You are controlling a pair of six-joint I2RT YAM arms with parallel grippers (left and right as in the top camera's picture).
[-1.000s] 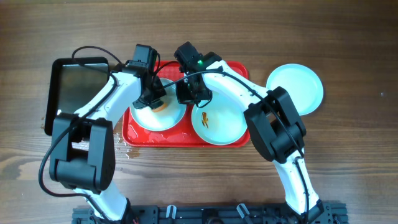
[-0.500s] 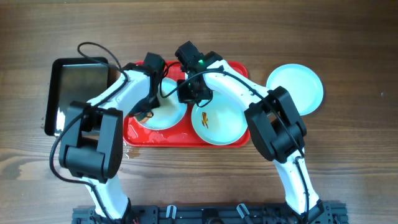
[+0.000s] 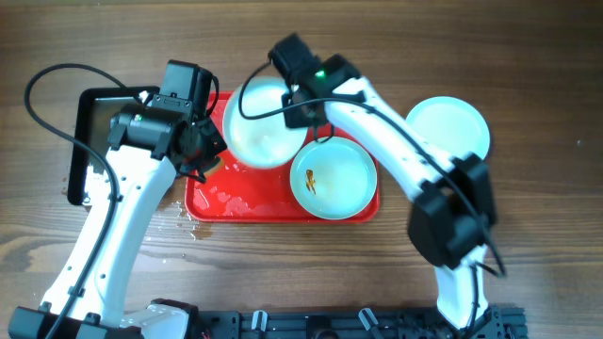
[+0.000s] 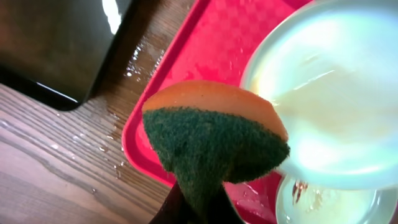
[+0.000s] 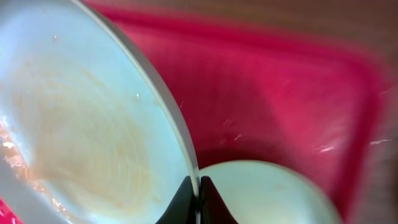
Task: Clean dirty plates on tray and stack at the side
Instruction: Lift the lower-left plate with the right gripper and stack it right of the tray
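The red tray (image 3: 240,200) lies mid-table. My right gripper (image 3: 303,105) is shut on the rim of a pale plate (image 3: 266,127) and holds it tilted above the tray's far part; the right wrist view shows the jaws (image 5: 199,199) pinching that plate's rim (image 5: 93,137). A second plate (image 3: 334,179) with orange smears lies on the tray's right half. A third plate (image 3: 450,134) rests on the table to the right. My left gripper (image 3: 201,155) is shut on a green-and-orange sponge (image 4: 214,140) over the tray's left edge (image 4: 205,43), beside the lifted plate (image 4: 329,106).
A black metal pan (image 3: 104,132) sits left of the tray and shows in the left wrist view (image 4: 56,43). Water drops wet the wood (image 3: 193,224) by the tray's front left corner. Cables loop over the arms.
My right gripper has lifted the left plate off the tray and tilted it. My left gripper with the sponge has drawn back left off that plate.
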